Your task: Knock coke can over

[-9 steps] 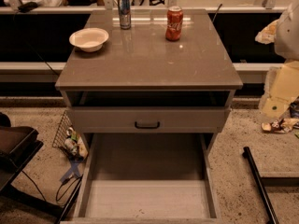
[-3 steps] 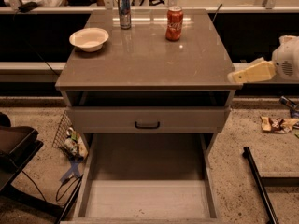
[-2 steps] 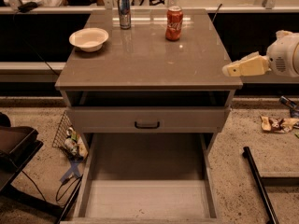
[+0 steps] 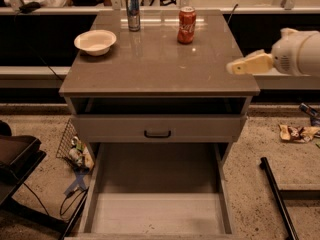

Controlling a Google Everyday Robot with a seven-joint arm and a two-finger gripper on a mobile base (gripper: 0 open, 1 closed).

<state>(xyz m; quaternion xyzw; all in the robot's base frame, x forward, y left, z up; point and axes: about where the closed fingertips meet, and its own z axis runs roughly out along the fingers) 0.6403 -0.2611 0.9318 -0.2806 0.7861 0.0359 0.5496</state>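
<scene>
The coke can [image 4: 186, 25], red with white lettering and a silver top, stands upright at the back of the brown cabinet top [image 4: 155, 64], right of centre. My gripper [image 4: 235, 67] comes in from the right on a white arm, over the top's right edge. It is well in front of and to the right of the can and is not touching it.
A slim blue-and-silver can [image 4: 133, 12] stands at the back left of the coke can. A white bowl [image 4: 95, 41] sits on the left. Below the top, an upper drawer [image 4: 157, 128] is shut and a lower drawer [image 4: 157, 211] is pulled out. A black pole [image 4: 280, 199] lies on the floor at right.
My arm has come down at the right and swung in leftward; the gripper tip now reaches the cabinet top's right edge. The cans and bowl have not moved.
</scene>
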